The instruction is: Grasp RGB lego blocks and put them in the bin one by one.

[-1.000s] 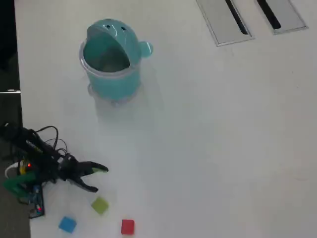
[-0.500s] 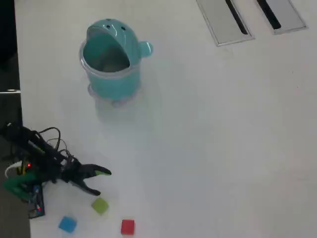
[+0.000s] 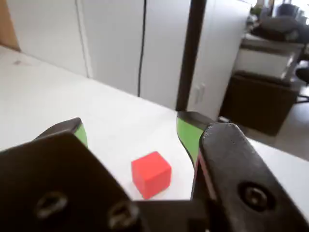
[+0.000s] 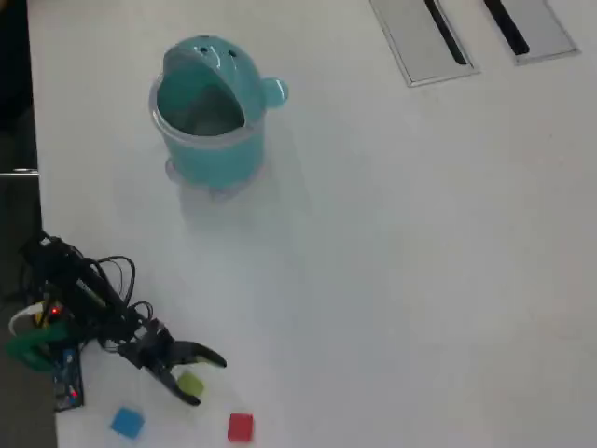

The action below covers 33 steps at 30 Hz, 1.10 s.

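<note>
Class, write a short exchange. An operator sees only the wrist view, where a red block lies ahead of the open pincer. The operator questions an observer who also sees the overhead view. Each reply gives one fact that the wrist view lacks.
Operator: I see only the red block. Any other block near?
Observer: Yes. In the overhead view a yellowish-green block lies between the jaws of the open pincer.
Operator: And the blue one?
Observer: The blue block lies left of the red one in the overhead view.
Operator: Where is the bin?
Observer: The bin stands far up the overhead view, lid open.
</note>
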Each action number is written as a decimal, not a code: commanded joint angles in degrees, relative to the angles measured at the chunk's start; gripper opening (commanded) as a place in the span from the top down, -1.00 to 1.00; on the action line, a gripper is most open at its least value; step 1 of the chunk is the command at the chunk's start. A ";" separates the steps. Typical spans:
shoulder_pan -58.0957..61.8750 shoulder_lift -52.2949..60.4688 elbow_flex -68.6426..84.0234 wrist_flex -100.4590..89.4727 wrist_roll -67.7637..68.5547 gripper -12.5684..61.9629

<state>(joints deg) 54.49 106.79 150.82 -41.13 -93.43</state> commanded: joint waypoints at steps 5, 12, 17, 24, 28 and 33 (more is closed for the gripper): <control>4.04 -3.78 -16.35 7.12 1.67 -0.25; 4.57 -1.76 -17.23 21.27 1.32 -0.25; 2.64 -1.32 -18.02 25.93 1.32 -0.25; 0.62 -3.43 -24.87 36.39 1.14 -0.25; 0.09 -9.40 -27.33 35.86 1.23 -0.26; 2.02 -20.57 -37.53 36.56 1.05 -0.26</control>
<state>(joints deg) 55.81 86.75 119.62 -4.57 -92.99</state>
